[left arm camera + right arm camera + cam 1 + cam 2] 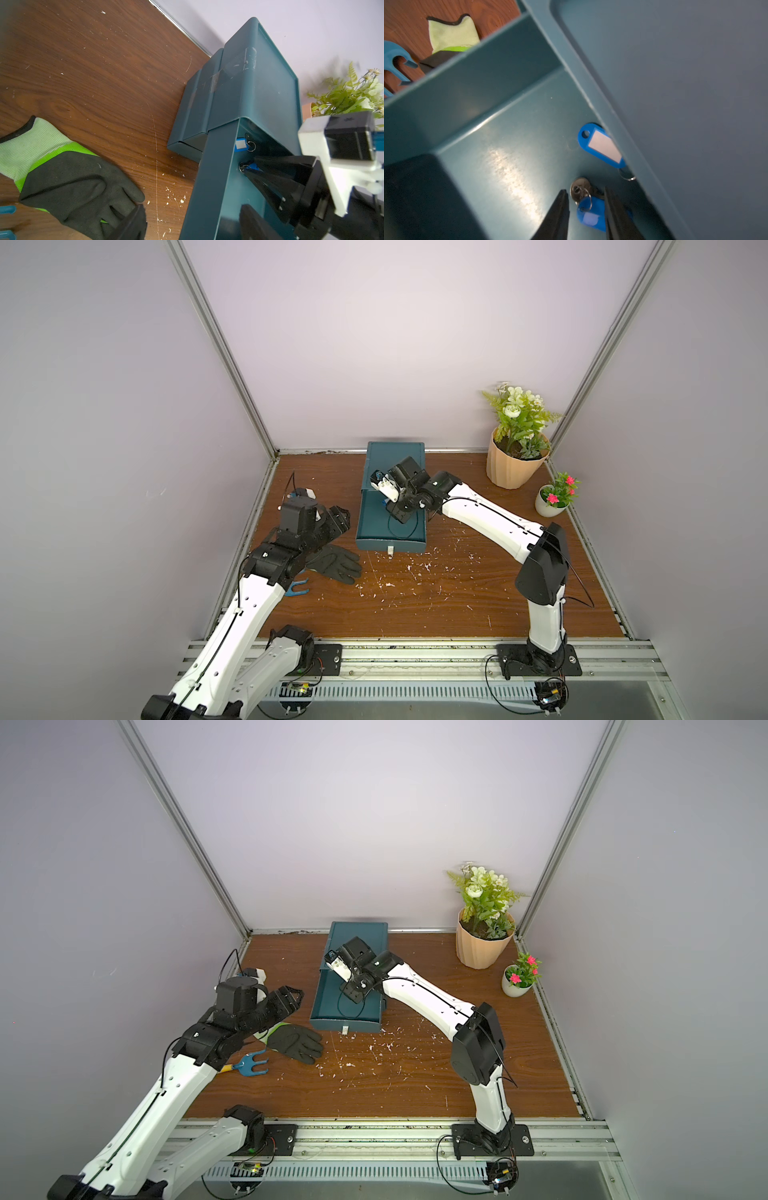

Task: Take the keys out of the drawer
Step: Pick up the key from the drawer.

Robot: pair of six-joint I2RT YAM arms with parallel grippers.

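Two keys (577,188) lie in the open drawer (477,83), each ringed to a blue tag with a white label. The right hand (585,189) reaches down into the drawer with its fingers (562,207) parted, one on each side of the nearer tag (588,217) and the silver key ringed to it. One finger shows a clear gap to that tag. The other overlaps the tag's edge in the right wrist view, and I cannot tell whether it touches. The hand is released, straddling the tag and not clamped on it.

Just beyond its fingertips the second tag (602,145) lies flat on the drawer floor. Its ring (627,176) pokes out from under the front edge of the teal cabinet (395,456), which hides the key itself.

The left hand (293,997) hangs over the tabletop (415,1073) just beside the drawer's outer wall, with its fingers spread wide and nothing between them. A black-and-green glove (297,1042) lies on the tabletop close below it, and a blue hand rake (251,1065) lies just past the glove, toward the arm's base. White flecks dot the tabletop in front of the drawer. Two potted plants, one large (515,456) and one small (552,497), stand well away from both hands.
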